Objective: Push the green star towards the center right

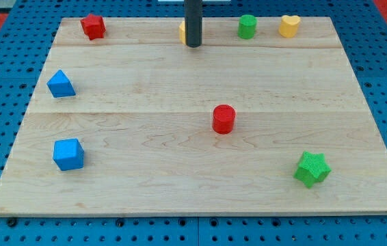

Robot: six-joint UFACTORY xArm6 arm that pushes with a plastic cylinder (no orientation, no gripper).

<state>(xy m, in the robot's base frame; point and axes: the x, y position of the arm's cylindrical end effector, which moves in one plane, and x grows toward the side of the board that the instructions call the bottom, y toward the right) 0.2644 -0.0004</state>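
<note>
The green star [312, 169] lies near the view's bottom right corner of the wooden board [145, 89]. My tip [193, 45] stands near the view's top centre, far from the star, up and to its left. The rod hides most of a yellow block [182, 31] just to its left.
A red block [93, 26] is at the top left. A green cylinder [247, 26] and a yellow heart [289, 26] are at the top right. A red cylinder [223, 119] is near the centre. A blue triangle [61, 84] and a blue cube [68, 154] are at the left.
</note>
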